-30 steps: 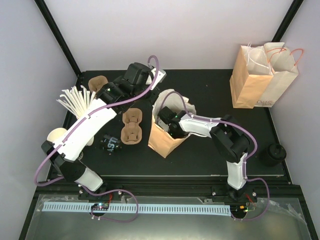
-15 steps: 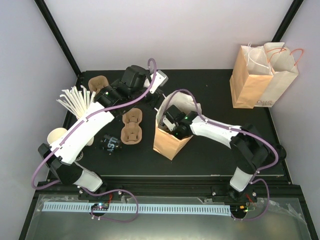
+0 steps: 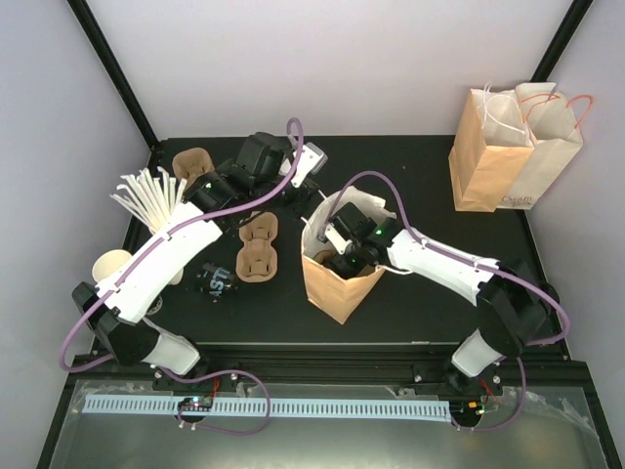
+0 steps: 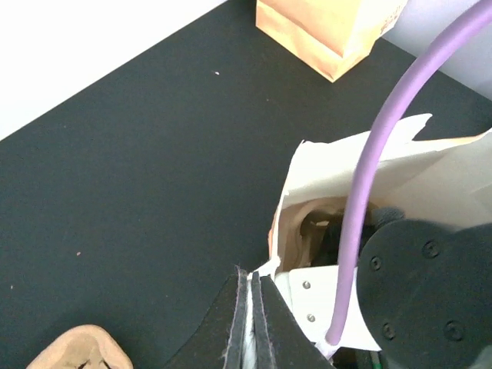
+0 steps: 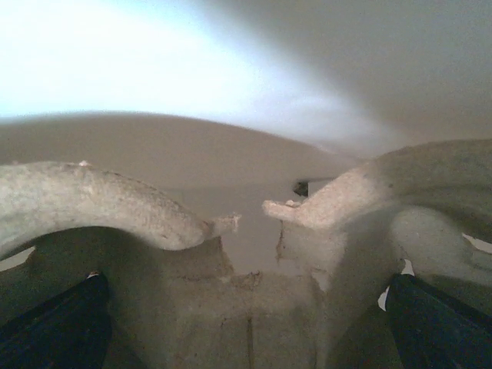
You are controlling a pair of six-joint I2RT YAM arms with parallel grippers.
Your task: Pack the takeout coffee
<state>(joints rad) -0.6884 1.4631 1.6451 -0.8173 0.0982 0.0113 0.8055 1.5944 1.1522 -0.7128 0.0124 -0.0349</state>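
A small cup with a black printed band, the takeout coffee, lies on its side on the black mat, left of the bag. An open brown paper bag stands mid-table; it also shows in the left wrist view. My left gripper is shut on the bag's white handle at its far rim. My right gripper is down inside the bag, with its fingers wide apart. A brown pulp carrier lies between them.
One pulp carrier lies left of the bag, and another carrier sits at the back left. White straws and a lidless white cup are at the left. Two paper bags stand back right. A black round-topped object sits at the right edge.
The bag has shifted right and toward the front and stands more upright. My right arm has stretched out with it. My left gripper has followed, still on the handle.
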